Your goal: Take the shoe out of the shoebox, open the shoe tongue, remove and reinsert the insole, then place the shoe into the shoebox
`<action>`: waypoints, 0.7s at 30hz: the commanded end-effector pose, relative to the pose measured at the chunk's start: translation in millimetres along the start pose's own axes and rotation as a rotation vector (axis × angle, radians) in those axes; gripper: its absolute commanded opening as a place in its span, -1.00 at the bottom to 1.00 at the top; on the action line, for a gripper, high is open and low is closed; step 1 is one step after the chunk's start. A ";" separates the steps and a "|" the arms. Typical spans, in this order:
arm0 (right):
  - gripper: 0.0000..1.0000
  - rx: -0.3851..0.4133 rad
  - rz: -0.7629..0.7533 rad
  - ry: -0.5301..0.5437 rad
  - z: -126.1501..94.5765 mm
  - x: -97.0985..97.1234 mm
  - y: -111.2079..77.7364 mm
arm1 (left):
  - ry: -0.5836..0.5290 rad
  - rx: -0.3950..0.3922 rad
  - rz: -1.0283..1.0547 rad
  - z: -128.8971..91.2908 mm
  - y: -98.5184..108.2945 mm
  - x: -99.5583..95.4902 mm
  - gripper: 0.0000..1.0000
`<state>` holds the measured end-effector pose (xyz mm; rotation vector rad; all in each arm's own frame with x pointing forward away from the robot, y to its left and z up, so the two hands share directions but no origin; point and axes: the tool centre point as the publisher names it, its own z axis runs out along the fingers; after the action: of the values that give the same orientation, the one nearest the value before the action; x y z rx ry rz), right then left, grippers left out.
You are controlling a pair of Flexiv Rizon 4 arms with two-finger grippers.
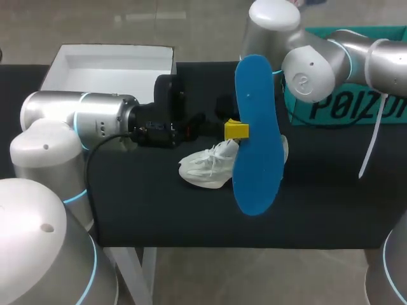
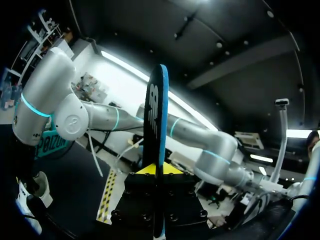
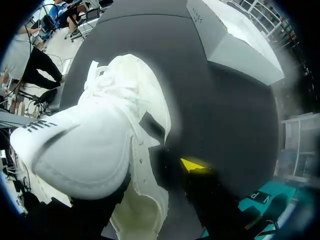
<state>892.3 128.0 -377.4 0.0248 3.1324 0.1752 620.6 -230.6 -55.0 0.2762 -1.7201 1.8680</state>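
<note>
Head view first, says the desk: how does your left arm lie?

Me: My left arm [image 1: 82, 117] runs level over the table [image 1: 318, 216] from its own side toward the middle, wrist straight. The left pincer [image 1: 236, 130] is clamped on the blue insole [image 1: 257, 152], a finger on each face, biting one long edge about halfway along. The insole hangs clear of the table, blue face turned up to the camera.

Desk: And from its wrist?

Me: There the insole [image 2: 156, 115] stands edge-on between the yellow tips of the left pincer [image 2: 156, 171] and runs straight out ahead of it.

Desk: The shoe?

Me: The white shoe [image 1: 205, 166] sits on the table just below the left pincer, partly hidden under the insole. My right arm [image 1: 311, 63] comes in from its corner, elbow high, and bends down behind the insole. In its wrist view the shoe [image 3: 95, 140] lies right against the right pincer [image 3: 167, 175]; I cannot tell whether that one is gripping. The white shoebox [image 1: 111, 63] stands open, back along my left arm from its pincer, well apart from the shoe.
</note>
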 end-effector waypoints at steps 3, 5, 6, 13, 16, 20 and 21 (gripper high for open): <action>-1.00 -0.010 -0.004 0.021 9.1 -5.2 -2.4 | 0.000 0.003 0.001 2.2 0.2 -1.3 -1.00; -1.00 -0.010 -0.004 0.021 9.1 -5.2 -2.4 | 0.000 0.003 0.001 2.2 0.2 -1.3 -1.00; -1.00 -0.010 -0.004 0.021 9.1 -5.2 -2.4 | 0.000 0.003 0.001 2.2 0.2 -1.3 -1.00; -1.00 0.011 0.178 0.004 -16.3 8.8 -14.9 | 0.000 0.003 0.001 2.2 0.2 -1.3 -1.00; -1.00 -0.021 0.479 -0.003 -38.2 15.9 -22.0 | 0.000 0.003 0.001 2.2 0.2 -1.3 -1.00; -1.00 -0.073 0.861 -0.049 -48.2 23.5 -21.5 | 0.000 0.003 0.001 2.2 0.2 -1.3 -1.00; -1.00 -0.143 0.952 -0.046 -49.9 25.0 -20.8 | 0.000 0.003 0.001 2.2 0.2 -1.3 -1.00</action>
<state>879.0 110.6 -346.6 0.5264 3.1362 0.1821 620.6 -230.7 -54.9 0.2763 -1.7199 1.8680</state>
